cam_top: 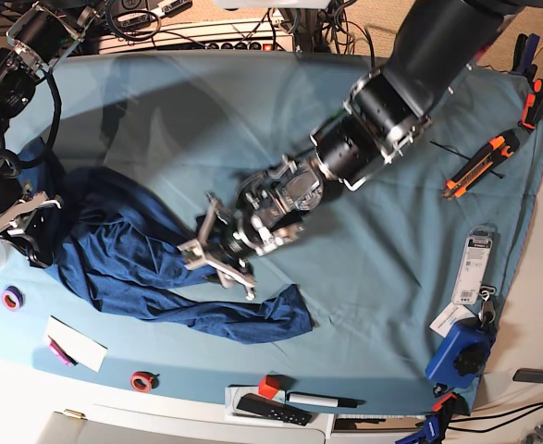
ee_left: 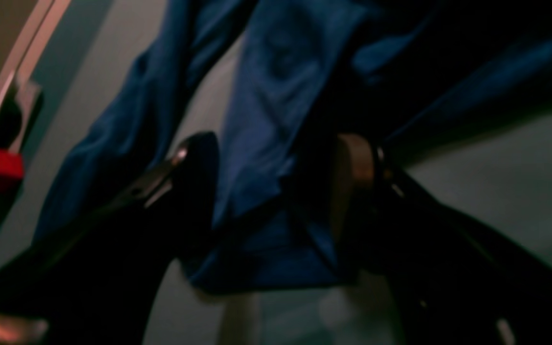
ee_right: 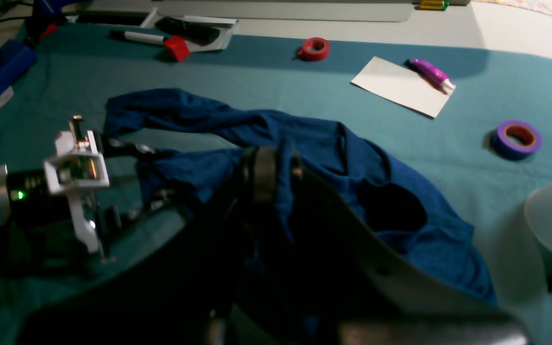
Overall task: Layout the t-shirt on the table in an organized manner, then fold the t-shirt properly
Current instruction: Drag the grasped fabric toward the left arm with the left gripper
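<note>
The dark navy t-shirt (cam_top: pixel 132 268) lies crumpled on the left part of the teal-draped table (cam_top: pixel 252 120), with one long strip trailing to the lower middle. My left gripper (cam_top: pixel 217 264) hovers low over that strip's upper edge. In the left wrist view its fingers (ee_left: pixel 194 158) stand wide apart, with a fold of the t-shirt (ee_left: pixel 276 96) lying loose between them. My right gripper (cam_top: pixel 32 236) is at the table's left edge, shut on a bunched part of the t-shirt (ee_right: pixel 352 153). Cloth is pinched between the right gripper's tips, which are in view.
Near the front edge lie a purple tape roll (cam_top: pixel 12 298), a white card (cam_top: pixel 75 342), a red tape roll (cam_top: pixel 141 380), a red block (cam_top: pixel 269 386) and a marker (cam_top: pixel 322 400). An orange utility knife (cam_top: pixel 479 165) and a blue clamp (cam_top: pixel 461 351) sit at the right.
</note>
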You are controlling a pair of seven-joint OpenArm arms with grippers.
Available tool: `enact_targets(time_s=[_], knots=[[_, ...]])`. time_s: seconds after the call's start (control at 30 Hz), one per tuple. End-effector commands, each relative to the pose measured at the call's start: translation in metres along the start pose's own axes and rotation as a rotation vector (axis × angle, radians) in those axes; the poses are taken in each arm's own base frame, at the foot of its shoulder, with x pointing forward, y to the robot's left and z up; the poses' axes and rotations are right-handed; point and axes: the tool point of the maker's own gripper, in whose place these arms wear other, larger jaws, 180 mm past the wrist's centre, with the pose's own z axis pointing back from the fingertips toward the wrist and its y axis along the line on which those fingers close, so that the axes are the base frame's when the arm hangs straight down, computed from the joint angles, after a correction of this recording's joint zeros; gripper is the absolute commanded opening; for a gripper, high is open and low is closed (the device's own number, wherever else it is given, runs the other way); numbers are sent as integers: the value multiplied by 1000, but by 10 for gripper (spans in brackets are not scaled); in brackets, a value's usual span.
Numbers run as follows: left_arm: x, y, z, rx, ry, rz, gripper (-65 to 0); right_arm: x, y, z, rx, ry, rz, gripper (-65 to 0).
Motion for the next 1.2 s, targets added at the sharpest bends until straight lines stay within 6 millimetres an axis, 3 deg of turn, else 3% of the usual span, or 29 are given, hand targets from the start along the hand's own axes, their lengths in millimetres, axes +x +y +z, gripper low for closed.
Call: enact_targets(time_s=[0.0, 0.2, 0.3, 0.37, 0.47, 0.57, 0.67, 0.77, 1.17], knots=[[14, 8, -5, 5, -5, -21, -296, 17, 0, 4, 4, -51, 27, -650], [-33, -11, -2, -59, 110, 11, -296, 17, 0, 4, 4, -51, 27, -650], [-43, -22, 0, -75, 130, 27, -312, 17, 0, 4, 4, -51, 28, -650], [-47, -36, 2, -123, 135, 39, -395, 17, 0, 4, 4, -51, 28, -650], [-53, -50, 4, -147, 143, 56, -627, 17, 0, 4, 4, -51, 28, -650], [-53, -50, 4, -146, 144, 57, -650, 17, 0, 4, 4, -51, 29, -650], [-45, -39, 2, -123, 142, 38, -650, 18, 0, 4, 4, -55, 29, -650], [-53, -15, 8, -72, 199, 7, -650, 19, 0, 4, 3, -60, 28, -650], [-93, 67, 66, 56, 282, 52, -650, 23, 0, 4, 3, -79, 29, -650]])
